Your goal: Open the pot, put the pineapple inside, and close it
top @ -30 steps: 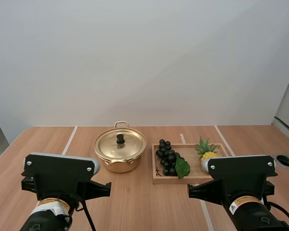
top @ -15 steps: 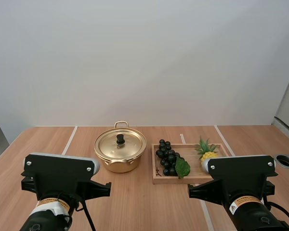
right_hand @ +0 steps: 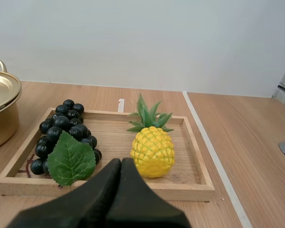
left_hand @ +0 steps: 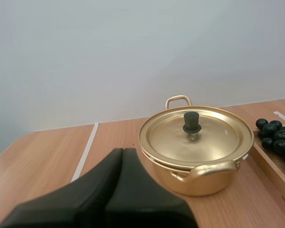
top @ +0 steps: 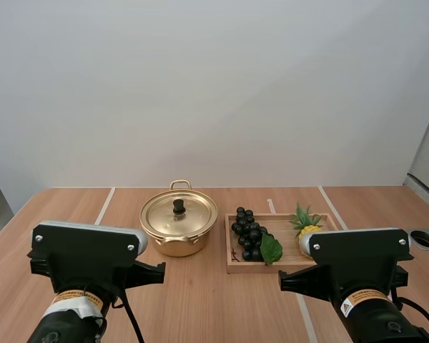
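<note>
A gold pot (top: pixel 178 229) with its lid (top: pixel 179 214) on and a black knob (top: pixel 179 206) stands left of centre on the table. Right of it, a wooden tray (top: pixel 236 266) carries a small yellow pineapple (top: pixel 307 227) with green leaves. In the left wrist view my left gripper (left_hand: pixel 122 153) is shut, its tips just short of the pot (left_hand: pixel 199 164) and to its left. In the right wrist view my right gripper (right_hand: pixel 120 163) is shut, in front of the tray's near rim (right_hand: pixel 104 186), with the pineapple (right_hand: pixel 152 150) just beyond it.
A bunch of dark grapes (top: pixel 248 234) with a green leaf (top: pixel 271 249) lies on the tray's left half, also seen in the right wrist view as grapes (right_hand: pixel 61 127). A round hole (top: pixel 425 239) sits in the table at the far right. White lines cross the wooden tabletop.
The left arm's body has shifted slightly up and left in the high view. The pot, tray and right arm have not moved.
</note>
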### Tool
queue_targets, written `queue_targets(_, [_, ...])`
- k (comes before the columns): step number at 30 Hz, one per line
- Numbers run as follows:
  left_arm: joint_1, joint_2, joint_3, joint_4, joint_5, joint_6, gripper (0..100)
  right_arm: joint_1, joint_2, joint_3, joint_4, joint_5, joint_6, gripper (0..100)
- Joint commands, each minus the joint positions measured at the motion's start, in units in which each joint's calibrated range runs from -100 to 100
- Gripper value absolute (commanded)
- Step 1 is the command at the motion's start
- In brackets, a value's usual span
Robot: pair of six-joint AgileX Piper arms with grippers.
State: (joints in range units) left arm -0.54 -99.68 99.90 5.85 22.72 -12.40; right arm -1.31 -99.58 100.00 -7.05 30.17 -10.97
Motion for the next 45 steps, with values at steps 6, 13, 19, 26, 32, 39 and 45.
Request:
queue_targets(6, [-0.13,-0.32,0.1,0.24,-2.52,-0.36,0,0.08,-0.42,0.0,-0.13,-3.96,0.18,0])
queue_targets(13, [-0.21,-0.32,0.1,0.38,-21.92,-0.14,0,0.08,-0.42,0.0,-9.68,-42.95,0.18,0])
queue_targets(19, [-0.21,-0.32,0.1,0.38,-66.8,-0.14,0,0.08,-0.42,-0.04,-9.0,-77.61,-3.28,0])
queue_targets(26, [-0.21,-0.32,-5.86,-10.74,-69.49,5.98,0,0.08,-0.42,-13.45,24.63,-77.26,-16.53,0])
queue_targets(32, [-0.21,0.82,-20.6,-20.34,-52.84,13.35,0,0.08,0.48,-28.95,34.81,-54.03,-31.73,0])
queue_targets(39, [-0.21,10.16,-39.81,-20.34,-41.21,15.81,0,0.03,8.46,-44.76,34.75,-38.74,-33.87,0])
queue_targets(45, [-0.21,19.31,-55.17,-20.34,-35.13,17.97,0,-1.73,16.52,-57.67,34.63,-25.63,-34.19,0])
